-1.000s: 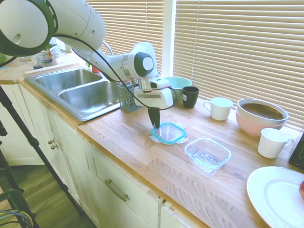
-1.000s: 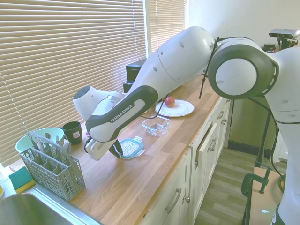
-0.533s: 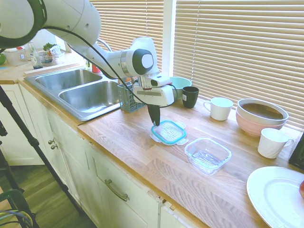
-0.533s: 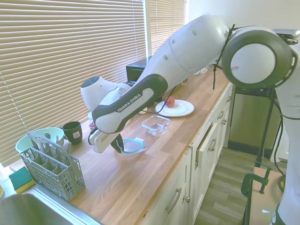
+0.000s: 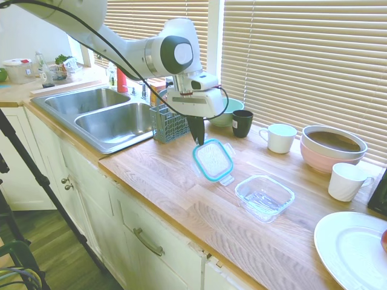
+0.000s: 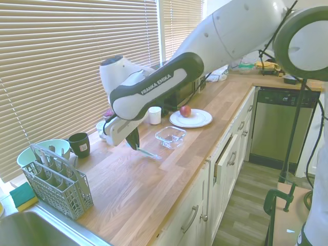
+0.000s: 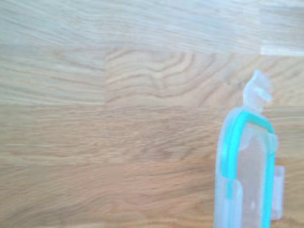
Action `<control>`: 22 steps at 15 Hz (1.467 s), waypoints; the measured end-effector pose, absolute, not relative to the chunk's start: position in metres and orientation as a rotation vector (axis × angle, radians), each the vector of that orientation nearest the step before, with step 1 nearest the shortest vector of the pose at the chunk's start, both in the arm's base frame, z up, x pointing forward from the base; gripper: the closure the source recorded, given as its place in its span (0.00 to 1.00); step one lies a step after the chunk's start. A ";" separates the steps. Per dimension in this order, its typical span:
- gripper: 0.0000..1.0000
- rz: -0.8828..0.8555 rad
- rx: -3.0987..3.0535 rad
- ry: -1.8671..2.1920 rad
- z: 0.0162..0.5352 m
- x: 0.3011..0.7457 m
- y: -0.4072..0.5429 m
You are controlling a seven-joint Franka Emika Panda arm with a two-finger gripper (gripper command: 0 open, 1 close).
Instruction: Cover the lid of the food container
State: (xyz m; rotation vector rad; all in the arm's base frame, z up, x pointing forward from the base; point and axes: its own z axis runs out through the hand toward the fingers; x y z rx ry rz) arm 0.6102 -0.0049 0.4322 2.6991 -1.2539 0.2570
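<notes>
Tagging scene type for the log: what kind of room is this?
Most likely a home kitchen: a double steel sink set in a wooden counter, mugs and bowls along the window blinds, and a dishwasher under the counter.

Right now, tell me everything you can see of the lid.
The lid is a flat, rounded-square sheet of clear plastic with a teal rim and clear snap tabs at its edges. It is tilted up from the wooden counter, pinched at one edge by the hand with its far edge still seeming to rest on the wood. The clear food container sits apart from it on the counter, uncovered.
</notes>
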 end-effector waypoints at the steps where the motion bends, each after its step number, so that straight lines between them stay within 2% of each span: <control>1: 1.00 0.263 2.704 -1.260 0.441 0.605 -0.008; 11: 1.00 0.244 2.756 -1.319 0.472 0.560 -0.065; 22: 1.00 0.238 2.813 -1.337 0.493 0.547 -0.145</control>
